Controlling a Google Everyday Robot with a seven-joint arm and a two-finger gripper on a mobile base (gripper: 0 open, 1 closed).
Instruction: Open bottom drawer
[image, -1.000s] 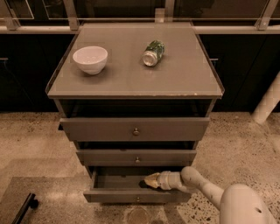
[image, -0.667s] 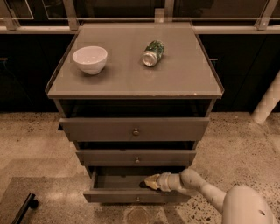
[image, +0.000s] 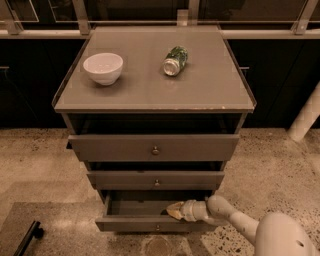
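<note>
The bottom drawer (image: 135, 223) is the lowest of the cabinet's three grey-brown drawers, a slim front with a small round knob (image: 158, 228). It stands pulled out, and its dark inside (image: 140, 205) shows. My gripper (image: 172, 210) comes in from the lower right on a white arm (image: 235, 220). Its tan tip sits inside the open drawer, just behind the front panel and a little right of the knob.
The middle drawer (image: 156, 179) and top drawer (image: 154, 147) sit above, each slightly out. A white bowl (image: 103, 68) and a green can on its side (image: 175, 60) lie on the cabinet top. A dark bar (image: 27, 239) lies on the floor at lower left.
The gripper has shifted very slightly inside the drawer. The drawer's position looks the same.
</note>
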